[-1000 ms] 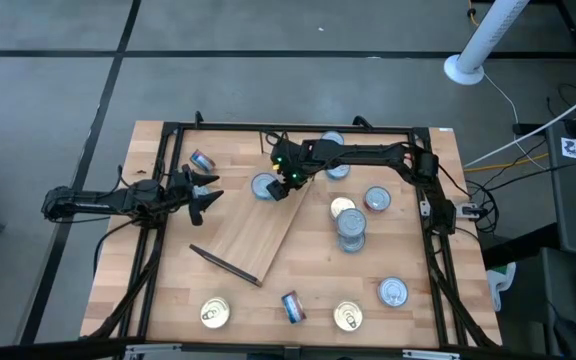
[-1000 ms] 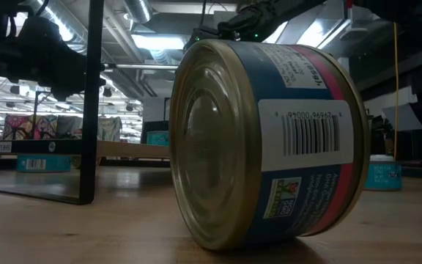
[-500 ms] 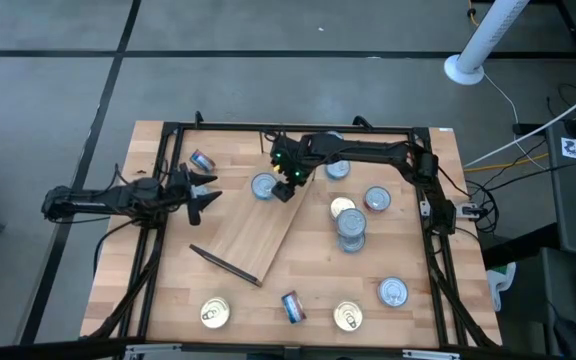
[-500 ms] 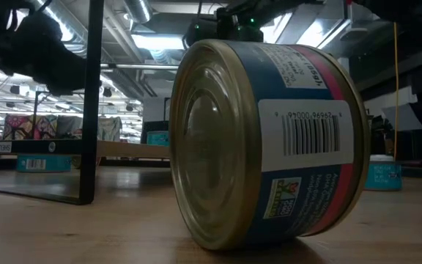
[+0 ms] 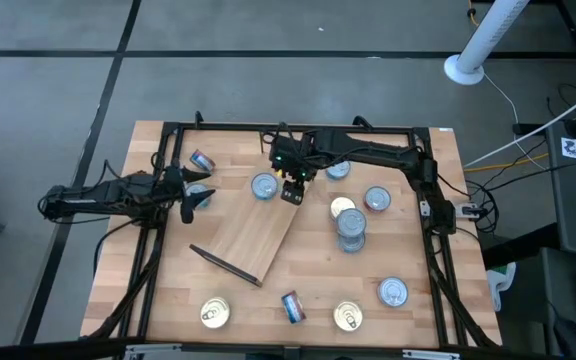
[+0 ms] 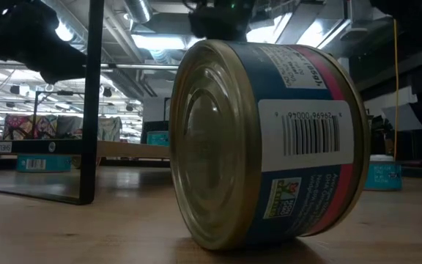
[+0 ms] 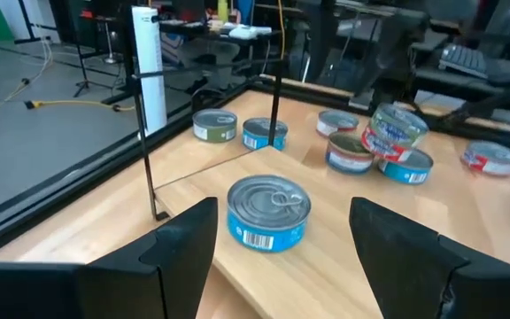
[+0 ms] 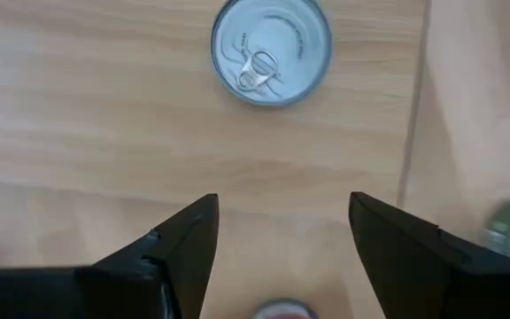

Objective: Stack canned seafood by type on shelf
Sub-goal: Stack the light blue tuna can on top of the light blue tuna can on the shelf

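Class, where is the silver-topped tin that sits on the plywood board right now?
In the high view, the tin stands upright on the board's far corner, just left of the right tool.

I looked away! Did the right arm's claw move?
Yes. The right gripper shifted right, off the silver can on the shelf.

Big can (image 6: pixel 269 143) lying on its side on the wooden surface (image 6: pixel 86 227), close to camera, gold lid facing left, blue-red label with barcode. Dark upright frame bar (image 6: pixel 91 99) at left. Small teal cans far left (image 6: pixel 39 163) and far right (image 6: pixel 382 174)
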Motion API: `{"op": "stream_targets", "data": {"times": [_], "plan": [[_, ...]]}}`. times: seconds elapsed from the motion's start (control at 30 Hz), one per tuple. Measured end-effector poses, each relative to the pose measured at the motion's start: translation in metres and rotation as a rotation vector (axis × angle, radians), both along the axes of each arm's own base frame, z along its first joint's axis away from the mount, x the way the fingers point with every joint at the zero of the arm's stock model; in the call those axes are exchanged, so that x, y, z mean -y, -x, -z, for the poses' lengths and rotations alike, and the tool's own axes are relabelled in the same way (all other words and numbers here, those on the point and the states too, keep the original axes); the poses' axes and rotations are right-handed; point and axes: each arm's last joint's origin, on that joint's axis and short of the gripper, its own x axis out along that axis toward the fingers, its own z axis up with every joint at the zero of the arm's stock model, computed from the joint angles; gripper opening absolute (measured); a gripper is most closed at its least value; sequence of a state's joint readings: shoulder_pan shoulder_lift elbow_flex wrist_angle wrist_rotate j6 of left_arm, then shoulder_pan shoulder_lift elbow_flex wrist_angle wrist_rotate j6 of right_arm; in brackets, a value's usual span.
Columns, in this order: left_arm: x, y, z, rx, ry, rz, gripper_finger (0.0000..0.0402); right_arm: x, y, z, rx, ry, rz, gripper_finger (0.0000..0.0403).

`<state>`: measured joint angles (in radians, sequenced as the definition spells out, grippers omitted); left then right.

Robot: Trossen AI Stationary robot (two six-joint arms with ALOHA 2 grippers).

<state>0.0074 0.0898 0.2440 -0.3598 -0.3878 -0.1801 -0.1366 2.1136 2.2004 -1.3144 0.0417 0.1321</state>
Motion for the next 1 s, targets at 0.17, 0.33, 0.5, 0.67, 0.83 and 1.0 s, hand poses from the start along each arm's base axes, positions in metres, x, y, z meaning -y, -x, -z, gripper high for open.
{"op": "stream_targets", "data": {"times": [0.17,0.33,0.5,0.67,0.83,1.0], "plan": [[0.000,0.000,-0.001,0.015,0.011,-0.003,0.0253,-0.017,0.011,-0.021,-0.057,0.059,-0.031,0.0252],[0.000,0.001,-0.005,0.029,0.018,-0.004,0.0253,-0.035,0.023,-0.036,-0.106,0.140,-0.055,0.0252],[0.000,0.006,-0.028,0.076,0.002,-0.001,0.0253,-0.053,0.040,-0.058,-0.063,0.217,-0.080,0.0252],[0.000,0.004,-0.047,0.065,-0.029,0.005,0.0253,-0.072,0.064,-0.085,0.020,0.218,-0.121,0.0252],[0.000,-0.009,-0.057,-0.011,-0.056,0.017,0.0253,-0.093,0.089,-0.109,0.105,0.205,-0.155,0.0252],[0.000,-0.026,-0.066,-0.086,-0.059,0.024,0.0253,-0.115,0.105,-0.122,0.159,0.216,-0.180,0.0252]]}}
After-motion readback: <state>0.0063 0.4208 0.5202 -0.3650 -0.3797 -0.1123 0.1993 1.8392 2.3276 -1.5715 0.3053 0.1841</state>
